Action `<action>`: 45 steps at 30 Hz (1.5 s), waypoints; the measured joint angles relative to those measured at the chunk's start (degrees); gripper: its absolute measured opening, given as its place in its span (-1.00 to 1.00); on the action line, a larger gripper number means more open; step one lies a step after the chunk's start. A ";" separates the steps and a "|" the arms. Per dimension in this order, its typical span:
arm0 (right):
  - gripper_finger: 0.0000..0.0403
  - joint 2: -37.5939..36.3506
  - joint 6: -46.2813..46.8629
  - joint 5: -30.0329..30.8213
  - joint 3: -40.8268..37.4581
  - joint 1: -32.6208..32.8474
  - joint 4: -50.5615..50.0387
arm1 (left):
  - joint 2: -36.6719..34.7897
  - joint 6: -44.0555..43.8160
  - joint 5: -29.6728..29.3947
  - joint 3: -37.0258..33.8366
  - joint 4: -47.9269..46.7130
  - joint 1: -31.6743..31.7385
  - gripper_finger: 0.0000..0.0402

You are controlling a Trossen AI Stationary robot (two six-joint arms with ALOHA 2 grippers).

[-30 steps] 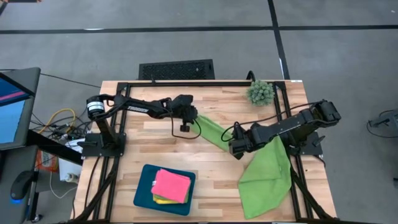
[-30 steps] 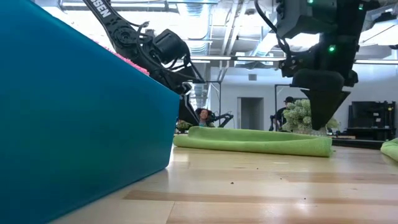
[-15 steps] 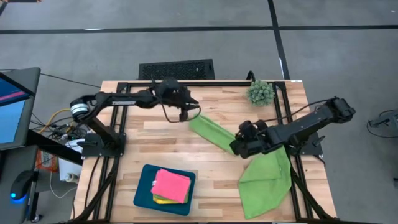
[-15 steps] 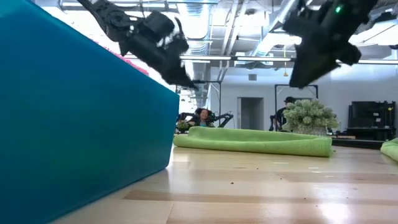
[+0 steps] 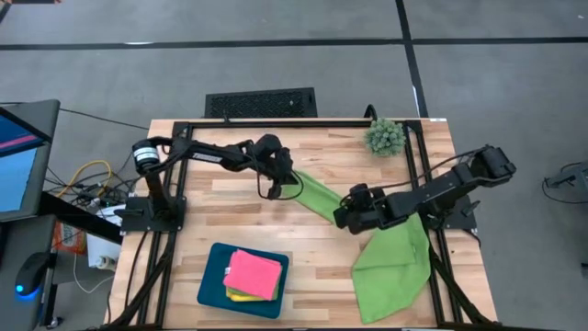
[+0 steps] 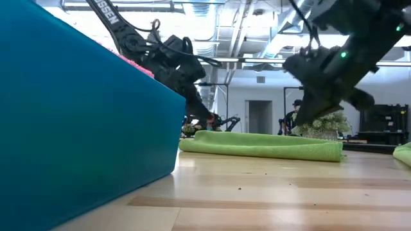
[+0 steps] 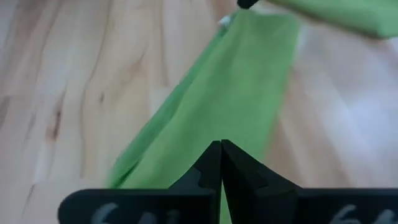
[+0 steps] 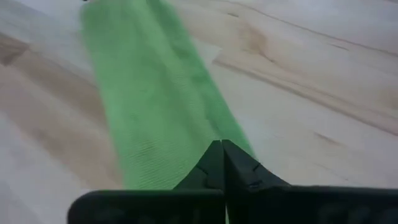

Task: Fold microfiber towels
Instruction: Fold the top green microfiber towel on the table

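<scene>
Lime green cloth makes 2 of the towels on the wooden bench (image 5: 230, 202): 1 folded towel (image 5: 317, 195) lies as a long strip in the middle, and 1 loose towel (image 5: 395, 262) is spread near the front right corner. 2 more are stacked in the single teal tray (image 5: 213, 276) at the front left: a pink towel (image 5: 254, 273) on top and a yellow towel (image 5: 241, 296) showing under it. 1 small plant (image 5: 385, 136) stands at the back right.

2 arms work here. The left gripper (image 5: 280, 179) is at the strip's far end, and the right gripper (image 5: 347, 210) is at its near end. In both wrist views the fingers are pressed together, tips meeting over the green strip; I cannot tell if cloth is caught between them.

Compared with half a second ago, both grippers have shifted a little above the strip, and their fingers have closed. The strip itself lies as before.
</scene>
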 joint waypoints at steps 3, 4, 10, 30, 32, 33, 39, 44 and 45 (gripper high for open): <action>-0.96 1.82 -0.22 -0.09 -1.05 -1.48 0.86 | 2.19 1.06 -2.31 0.04 1.06 0.06 -1.00; -0.95 2.53 -0.24 -0.51 -1.31 -1.93 1.41 | 2.89 1.12 -3.25 0.04 1.39 0.15 -1.00; -0.92 7.03 -0.26 -3.40 -1.98 -3.71 3.98 | 6.05 -0.07 -7.61 0.04 3.92 0.17 -1.00; -0.95 0.14 -6.13 7.08 -2.00 -1.70 8.95 | 3.70 -7.85 -9.83 0.08 4.20 0.92 -1.00; -0.97 0.65 -7.59 5.86 -1.98 -0.04 9.35 | 1.86 -8.28 -9.35 0.06 3.70 1.01 -1.00; -0.97 1.74 -7.43 5.39 -1.97 1.01 9.70 | 1.01 -8.33 -9.35 0.07 3.88 1.01 -1.00; -0.95 9.49 2.85 3.88 -1.96 9.07 9.41 | -2.05 -9.27 -3.92 0.08 1.60 1.01 -1.00; -0.96 16.31 12.56 6.45 -1.76 13.23 9.86 | -0.47 -6.03 -2.69 0.10 -0.13 -0.08 -1.00; -0.97 17.17 14.21 7.01 -1.74 13.66 10.01 | 0.24 -5.65 -2.50 0.04 -0.59 -0.18 -1.00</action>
